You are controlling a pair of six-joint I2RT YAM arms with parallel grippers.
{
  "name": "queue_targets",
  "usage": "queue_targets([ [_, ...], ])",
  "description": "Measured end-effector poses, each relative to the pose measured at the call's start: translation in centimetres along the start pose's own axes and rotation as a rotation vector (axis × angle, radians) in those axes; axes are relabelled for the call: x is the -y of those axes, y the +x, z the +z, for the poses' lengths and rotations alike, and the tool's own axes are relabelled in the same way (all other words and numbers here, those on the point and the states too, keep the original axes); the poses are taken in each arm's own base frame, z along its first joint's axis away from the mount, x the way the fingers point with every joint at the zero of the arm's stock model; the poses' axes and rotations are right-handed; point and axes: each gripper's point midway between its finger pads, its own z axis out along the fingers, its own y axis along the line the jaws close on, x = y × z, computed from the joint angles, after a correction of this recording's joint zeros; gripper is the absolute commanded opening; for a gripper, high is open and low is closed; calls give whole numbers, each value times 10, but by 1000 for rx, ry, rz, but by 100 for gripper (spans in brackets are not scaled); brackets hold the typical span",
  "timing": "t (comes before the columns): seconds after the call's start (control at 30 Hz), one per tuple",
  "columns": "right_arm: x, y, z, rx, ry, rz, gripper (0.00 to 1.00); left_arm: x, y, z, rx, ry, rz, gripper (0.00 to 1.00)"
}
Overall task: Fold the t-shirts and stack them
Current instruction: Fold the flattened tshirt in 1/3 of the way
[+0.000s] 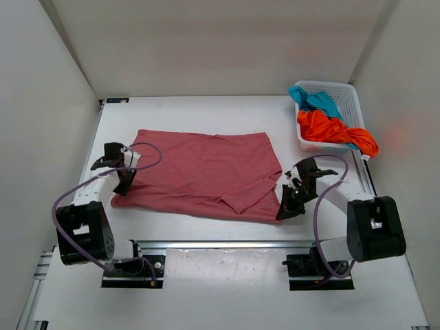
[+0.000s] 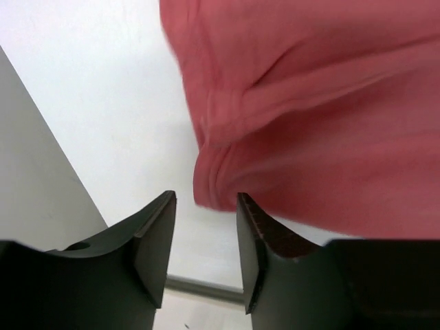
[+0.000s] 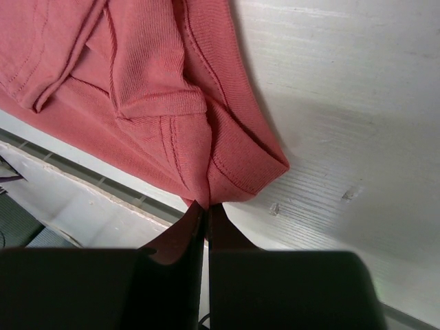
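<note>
The rose-pink t-shirt point(image 1: 203, 173) lies spread on the white table. My right gripper point(image 1: 287, 206) is shut on its near right corner; the right wrist view shows the pink hem point(image 3: 227, 158) pinched between the closed fingers point(image 3: 180, 237). My left gripper point(image 1: 126, 180) is open at the shirt's near left corner; in the left wrist view the pink hem point(image 2: 216, 185) lies just beyond the parted fingers point(image 2: 155, 240), not between them. The orange t-shirt point(image 1: 333, 130) and the teal-blue t-shirt point(image 1: 314, 100) lie crumpled in the basket.
The white lattice basket point(image 1: 350, 103) stands at the back right. A metal rail point(image 1: 227, 244) runs along the table's near edge. White walls close in the left, back and right sides.
</note>
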Motion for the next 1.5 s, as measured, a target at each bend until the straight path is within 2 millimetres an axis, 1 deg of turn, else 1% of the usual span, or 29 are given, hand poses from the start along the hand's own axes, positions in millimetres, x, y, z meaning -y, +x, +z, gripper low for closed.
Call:
queue_targets([
  [0.1,0,0,0,0,0,0,0,4,-23,-4,62,7,56,46],
  [0.17,0,0,0,-1,1,1,0,6,-32,-2,79,17,86,47],
  [0.4,5,7,6,-13,3,7,0,10,-31,17,30,31,183,46],
  [0.5,7,10,8,-16,4,14,0,14,-35,18,33,31,213,41],
  [0.6,8,10,8,-14,1,22,0,18,-46,18,63,19,239,29],
  [0.67,8,10,7,-13,0,24,0,19,-52,18,83,12,255,12],
  [0.77,8,10,7,-11,-3,28,0,20,-57,20,97,5,269,0],
  [0.8,8,9,7,-10,-4,30,0,20,-57,21,95,4,268,0],
  [0.9,8,9,7,-9,-4,30,0,19,-56,25,84,-1,269,0],
  [1.03,8,9,7,-9,-6,32,0,12,-56,28,76,-26,257,0],
  [1.23,8,9,6,-8,-10,34,0,-12,-62,36,56,-97,178,0],
  [1.3,6,8,6,-7,-18,33,0,-16,-65,40,50,-102,157,1],
  [1.33,6,8,6,-6,-21,32,0,-16,-64,41,47,-102,152,7],
  [1.37,6,8,6,-5,-22,31,0,-15,-64,42,41,-104,154,10],
  [1.47,5,8,6,-5,-23,31,0,-14,-64,41,37,-114,160,40],
  [1.5,5,8,6,-4,-23,31,0,-15,-64,41,35,-118,158,44],
])
